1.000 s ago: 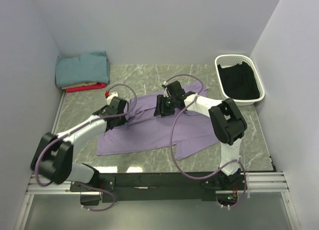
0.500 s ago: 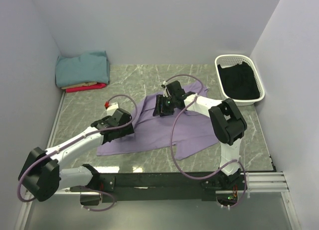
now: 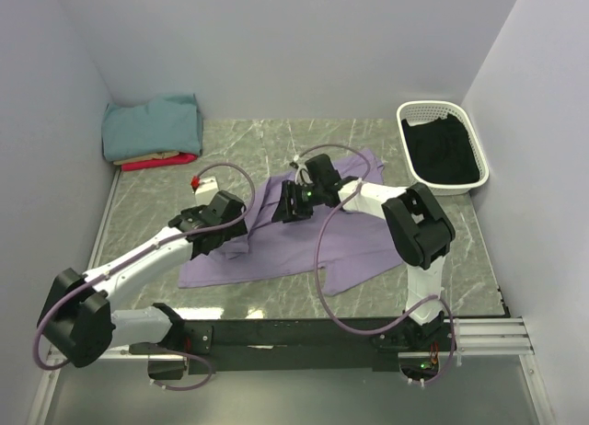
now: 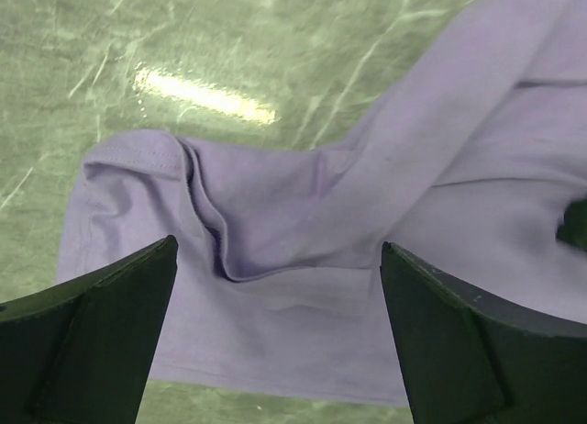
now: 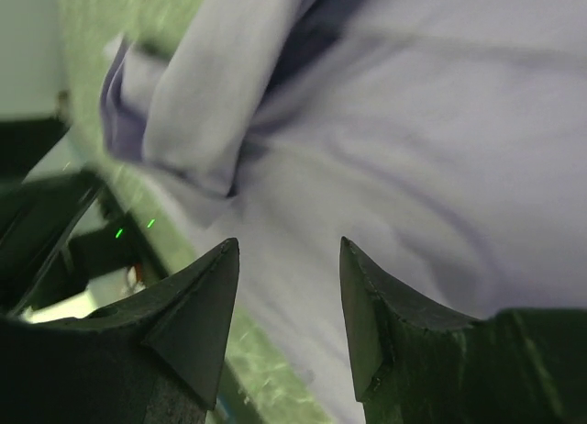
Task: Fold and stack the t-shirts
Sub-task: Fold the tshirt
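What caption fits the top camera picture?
Left gripper and right gripper above the lavender t-shirt; folded stack in the far corner.

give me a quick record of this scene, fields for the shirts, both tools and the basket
lavender shirt: spread on the table, rumpled, not folded
folded stack: teal shirt on top, tan shirt and red shirt beneath, far left corner
left tool: open, over the lavender shirt's left edge
right tool: open, over its upper part
basket: white, far right, dark cloth inside
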You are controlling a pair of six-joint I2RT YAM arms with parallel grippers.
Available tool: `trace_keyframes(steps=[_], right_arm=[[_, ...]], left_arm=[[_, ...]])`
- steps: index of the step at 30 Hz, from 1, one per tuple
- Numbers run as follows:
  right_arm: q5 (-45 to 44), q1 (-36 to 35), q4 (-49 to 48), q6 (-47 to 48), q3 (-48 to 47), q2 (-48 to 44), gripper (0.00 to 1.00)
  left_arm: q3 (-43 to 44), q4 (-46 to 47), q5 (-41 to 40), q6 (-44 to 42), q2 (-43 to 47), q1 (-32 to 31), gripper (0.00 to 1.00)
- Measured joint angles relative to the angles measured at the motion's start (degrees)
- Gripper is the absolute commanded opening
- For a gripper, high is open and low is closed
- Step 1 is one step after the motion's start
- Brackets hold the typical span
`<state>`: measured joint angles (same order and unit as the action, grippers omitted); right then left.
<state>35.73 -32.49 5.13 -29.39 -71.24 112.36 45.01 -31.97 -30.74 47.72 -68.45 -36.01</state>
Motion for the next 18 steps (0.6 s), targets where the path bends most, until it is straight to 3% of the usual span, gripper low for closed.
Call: trace_keyframes(steps=[4,8,18], right_arm=[[6.1,-2.1,-4.0,-2.6,3.5,0.0,0.56],[10.2,-5.0,-7.9,-5.7,5.2,0.0,0.56],[12.9,-9.5,-15.9,-11.9,3.3,2.1,0.57]], left_arm=[[0.0,0.0,-0.6,0.1,-2.5,1.7,0.99],[0.9,1.7,0.1,-0.2,-3.6,7.7,0.99],[4.2,5.0,3.8,-3.1,-7.6,16.9,0.99]])
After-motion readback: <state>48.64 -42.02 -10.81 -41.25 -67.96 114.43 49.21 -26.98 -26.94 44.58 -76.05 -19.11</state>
